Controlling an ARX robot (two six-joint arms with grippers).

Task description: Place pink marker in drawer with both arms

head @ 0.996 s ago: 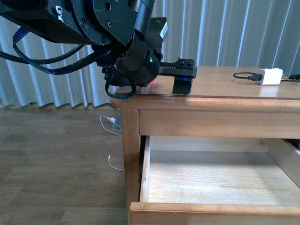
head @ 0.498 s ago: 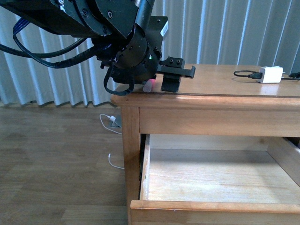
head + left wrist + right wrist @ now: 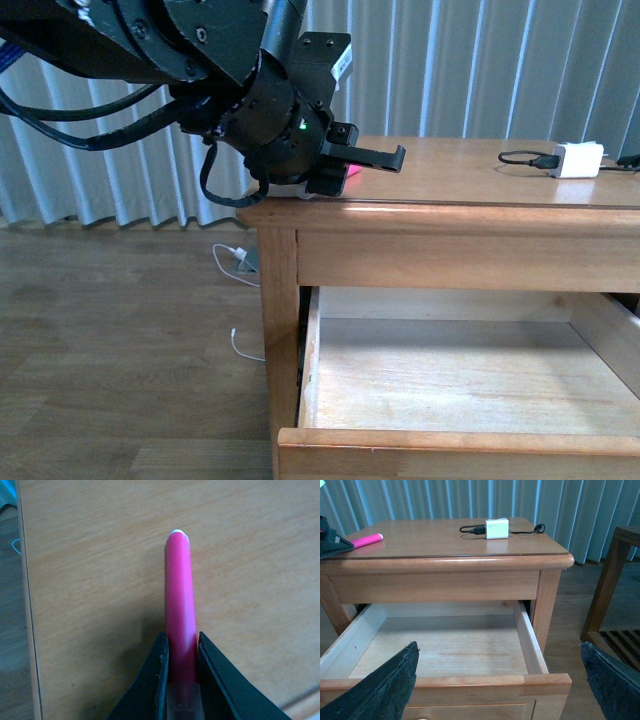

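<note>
Left end effector [image 3: 182, 638], gripping pink marker [image 3: 179, 590] (maybe lifted); drawer [image 3: 470, 681] open

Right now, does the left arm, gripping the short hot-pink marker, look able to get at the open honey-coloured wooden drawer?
Probably yes: the left gripper, shut on the pink marker, sits at the front corner of the tabletop, and the drawer stands pulled out below with nothing blocking its opening.

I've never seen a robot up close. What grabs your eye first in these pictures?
The bright pink marker stands out most, pinched at one end by the left gripper near the left front corner of the dresser top. Next comes the drawer below, pulled wide open with nothing visible inside. A white charger sits toward the right side of the top.
</note>
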